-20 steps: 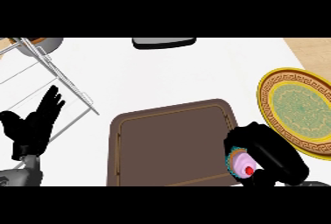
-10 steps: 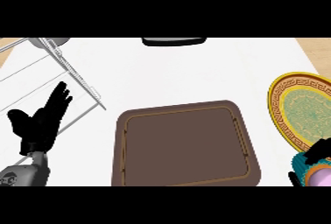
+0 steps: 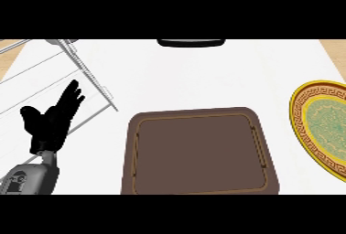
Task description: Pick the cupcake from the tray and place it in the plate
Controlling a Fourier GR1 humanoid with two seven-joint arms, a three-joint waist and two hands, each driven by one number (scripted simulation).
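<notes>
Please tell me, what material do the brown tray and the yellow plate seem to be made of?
The tray looks like dark brown wood or plastic with a matte finish: flat even colour, no shine, a thin lighter line inside its raised rim. The plate looks like glazed ceramic: a yellow rim with a dark key pattern and a green ornamented centre. Neither material is certain.

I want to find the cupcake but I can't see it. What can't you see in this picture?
- The cupcake: nowhere in the head view; the tray shows nothing on it.
- The right hand: not in the head view.
- The plate: cut off by the right edge.
- The left hand rests open at the left; its forearm is cut off below.
</notes>
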